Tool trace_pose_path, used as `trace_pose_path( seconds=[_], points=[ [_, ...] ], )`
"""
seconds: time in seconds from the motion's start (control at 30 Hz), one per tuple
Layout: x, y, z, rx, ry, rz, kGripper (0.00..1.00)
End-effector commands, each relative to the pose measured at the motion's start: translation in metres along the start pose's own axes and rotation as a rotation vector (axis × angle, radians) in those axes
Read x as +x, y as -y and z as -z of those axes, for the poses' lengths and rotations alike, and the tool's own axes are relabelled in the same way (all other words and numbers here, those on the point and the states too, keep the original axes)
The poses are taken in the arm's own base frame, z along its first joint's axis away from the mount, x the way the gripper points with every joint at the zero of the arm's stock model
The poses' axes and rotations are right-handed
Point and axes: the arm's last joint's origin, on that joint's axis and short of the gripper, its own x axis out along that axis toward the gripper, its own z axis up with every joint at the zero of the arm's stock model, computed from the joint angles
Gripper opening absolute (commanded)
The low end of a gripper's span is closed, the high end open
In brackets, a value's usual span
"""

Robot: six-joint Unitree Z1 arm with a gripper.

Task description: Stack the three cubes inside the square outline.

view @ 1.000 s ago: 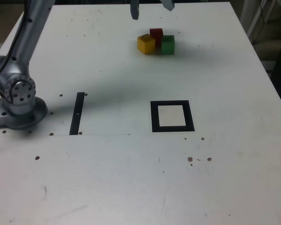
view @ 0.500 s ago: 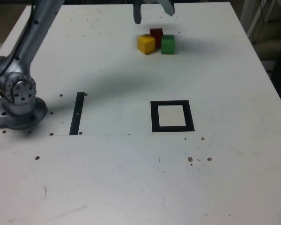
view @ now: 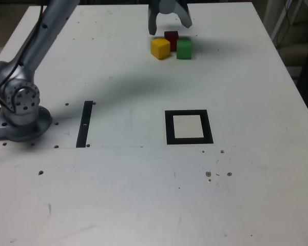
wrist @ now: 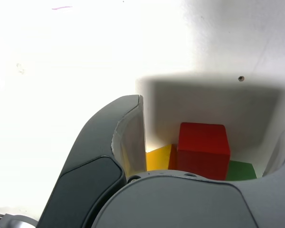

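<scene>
Red [view: 171,36], yellow [view: 160,47] and green [view: 184,48] cubes sit bunched together, touching, at the far side of the white table [view: 143,195], well apart from the black square outline [view: 189,127] nearer the camera. Grey gripper [view: 169,25] hangs just above and behind the cluster with its jaws spread wide and nothing between them; the wrist view frames the red cube between the fingers [wrist: 128,137]. Left of the outline in the exterior view lies a thin black strip [view: 84,123], near the arm's base [view: 20,115].

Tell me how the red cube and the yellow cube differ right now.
The small red cube sits farther back on the white table, directly beneath the open gripper; the small yellow cube sits nearer the camera, toward the exterior view's left. Red is partly hidden behind its neighbours; yellow shows fully. Both look the same size and rest outside the square.
</scene>
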Motion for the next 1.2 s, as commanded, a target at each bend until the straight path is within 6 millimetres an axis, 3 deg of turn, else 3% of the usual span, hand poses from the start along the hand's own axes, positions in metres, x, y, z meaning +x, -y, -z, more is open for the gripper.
trace_pose_path(
  seconds=[0.0, 0.43, 0.63, 0.83, 1.17],
  points=[
    [0.004, 0.002, -0.003, 0.005, -0.010, 0.010, 0.96],
    [0.012, 0.010, -0.012, 0.021, -0.035, 0.029, 0.92],
    [0.015, 0.013, -0.015, 0.022, -0.045, 0.041, 0.85],
    [0.018, 0.015, -0.017, 0.017, -0.044, 0.045, 0.69],
    [0.017, 0.013, -0.019, 0.012, -0.028, 0.028, 0.30]
  ],
)
